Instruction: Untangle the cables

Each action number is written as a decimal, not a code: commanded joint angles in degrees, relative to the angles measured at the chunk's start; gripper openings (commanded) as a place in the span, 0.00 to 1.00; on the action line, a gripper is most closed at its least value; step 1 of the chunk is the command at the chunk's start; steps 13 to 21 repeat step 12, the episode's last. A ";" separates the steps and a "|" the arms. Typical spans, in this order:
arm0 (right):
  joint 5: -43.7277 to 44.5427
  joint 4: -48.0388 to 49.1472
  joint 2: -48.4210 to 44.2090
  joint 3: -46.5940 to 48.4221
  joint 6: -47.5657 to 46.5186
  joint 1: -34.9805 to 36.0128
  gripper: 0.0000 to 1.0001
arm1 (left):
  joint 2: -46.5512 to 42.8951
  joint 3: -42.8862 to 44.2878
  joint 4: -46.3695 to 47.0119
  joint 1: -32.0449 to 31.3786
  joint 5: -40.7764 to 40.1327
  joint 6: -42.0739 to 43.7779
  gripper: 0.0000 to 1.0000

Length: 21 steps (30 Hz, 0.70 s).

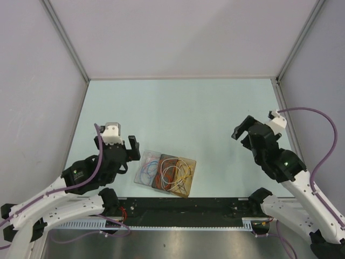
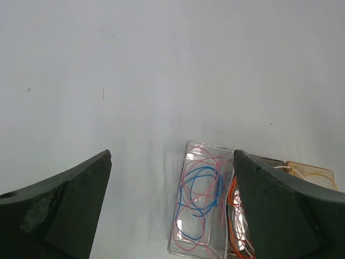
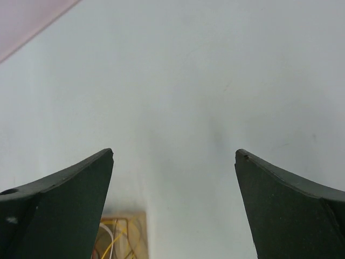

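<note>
Tabletop (image 1: 178,108), near edge | thin cables (image 1: 171,174) lie coiled in three small plastic trays (image 1: 140,176) set side by side (pink and blue in the clear one, orange in the dark, yellow and white in the amber) | left end effector (image 1: 116,147) spread wide, empty, just left of the trays | right end effector (image 1: 243,128) spread wide, empty, well apart to the right

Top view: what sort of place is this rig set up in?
Probably a lab robot test cell: plain white panels wall in a pale table, and a small clear tray of cables sits near the arm bases.
</note>
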 commanded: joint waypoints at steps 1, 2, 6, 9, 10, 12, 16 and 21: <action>15.38 -2.99 -1.17 -2.46 6.15 -0.99 1.00 | 0.28 -1.18 3.55 0.68 -3.57 3.91 1.00; 16.52 -3.08 -1.17 -2.65 6.94 -1.17 1.00 | 0.72 -1.00 3.03 0.86 -4.09 3.48 1.00; 20.12 -3.69 -0.47 -3.79 10.54 -1.70 1.00 | 1.78 -0.82 2.05 1.12 -4.27 2.68 1.00; 22.41 -3.00 0.85 -4.58 12.83 -2.05 1.00 | 2.04 -0.74 2.05 1.21 -4.18 2.60 1.00; 22.50 -2.04 1.20 -4.76 10.66 -2.14 1.00 | 2.04 -0.74 2.05 1.30 -4.18 2.68 1.00; 23.12 0.33 2.78 -4.76 9.32 -2.22 1.00 | 2.04 -0.74 2.23 1.56 -3.57 2.68 1.00; 23.12 0.33 2.78 -4.76 9.32 -2.22 1.00 | 2.04 -0.74 2.23 1.56 -3.57 2.68 1.00; 23.12 0.33 2.78 -4.76 9.32 -2.22 1.00 | 2.04 -0.74 2.23 1.56 -3.57 2.68 1.00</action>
